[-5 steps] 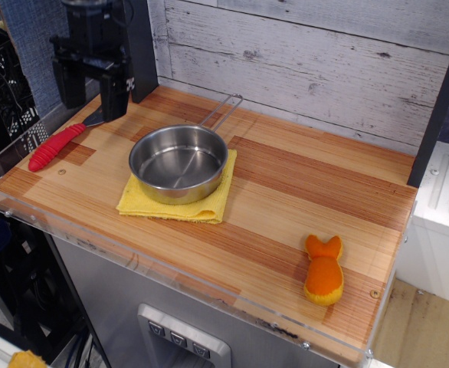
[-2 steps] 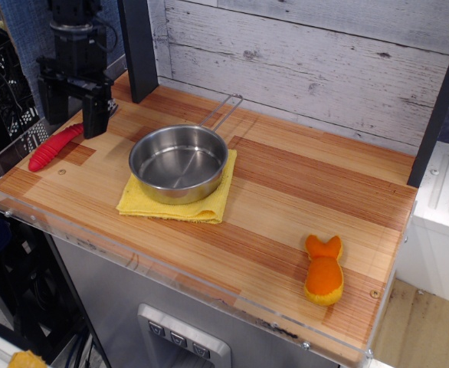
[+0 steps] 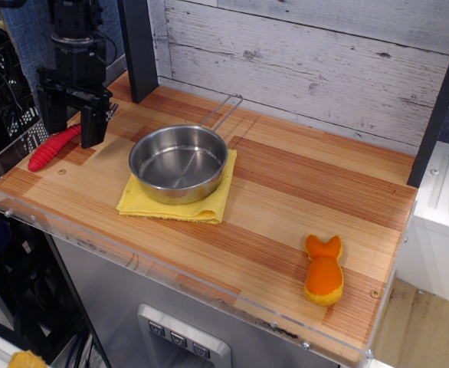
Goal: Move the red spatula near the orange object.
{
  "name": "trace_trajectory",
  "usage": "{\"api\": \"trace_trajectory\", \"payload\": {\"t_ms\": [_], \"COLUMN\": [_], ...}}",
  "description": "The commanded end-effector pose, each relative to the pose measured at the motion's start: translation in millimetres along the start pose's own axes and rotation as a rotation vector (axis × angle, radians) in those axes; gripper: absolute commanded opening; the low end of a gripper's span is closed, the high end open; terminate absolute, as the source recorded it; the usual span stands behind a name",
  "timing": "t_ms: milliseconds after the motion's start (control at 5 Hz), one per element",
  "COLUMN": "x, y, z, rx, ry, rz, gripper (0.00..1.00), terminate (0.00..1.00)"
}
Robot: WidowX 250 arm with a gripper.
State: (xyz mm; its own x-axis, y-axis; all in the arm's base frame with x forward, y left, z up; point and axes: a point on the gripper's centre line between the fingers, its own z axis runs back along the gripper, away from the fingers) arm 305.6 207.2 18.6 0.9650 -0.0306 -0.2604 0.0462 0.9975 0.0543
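The red spatula [image 3: 52,147] lies at the far left of the wooden table, its ribbed red handle pointing to the front left and its grey head hidden behind the gripper. My black gripper [image 3: 73,130] hangs over the spatula's upper end, jaws open, one finger on each side of it. The orange object [image 3: 323,271], a plush fish with a darker forked tail, lies at the front right of the table, far from the spatula.
A steel pan [image 3: 179,162] with a wire handle sits on a folded yellow cloth [image 3: 211,205] left of centre. A black post [image 3: 136,47] stands at the back left. A clear acrylic rim [image 3: 125,257] runs along the table's front edge.
The gripper has moved left and lower, from above the spatula's head at the back to straddling the spatula near the table. Nothing else has moved.
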Motion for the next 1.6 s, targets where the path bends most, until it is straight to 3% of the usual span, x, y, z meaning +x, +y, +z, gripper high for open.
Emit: {"api": "trace_trajectory", "payload": {"t_ms": [0, 200, 400, 1000, 1200, 1400], "x": [10, 15, 15, 3, -15, -40], "y": [-6, -9, -9, -7, -8, -51], "z": [-27, -42, -45, -21, 2, 46], "rx": [0.021, 0.028, 0.011, -0.024, -0.034, -0.058], "ry": [0.061, 0.09, 0.085, 0.015, -0.011, -0.196], "rz": [-0.036, -0.054, -0.04, 0.013, 0.099, 0.146], "gripper": [1.0, 1.0, 0.0, 0.0, 0.0, 0.0], "terminate": [0.0, 0.0, 0.0, 0.0, 0.0, 0.0]}}
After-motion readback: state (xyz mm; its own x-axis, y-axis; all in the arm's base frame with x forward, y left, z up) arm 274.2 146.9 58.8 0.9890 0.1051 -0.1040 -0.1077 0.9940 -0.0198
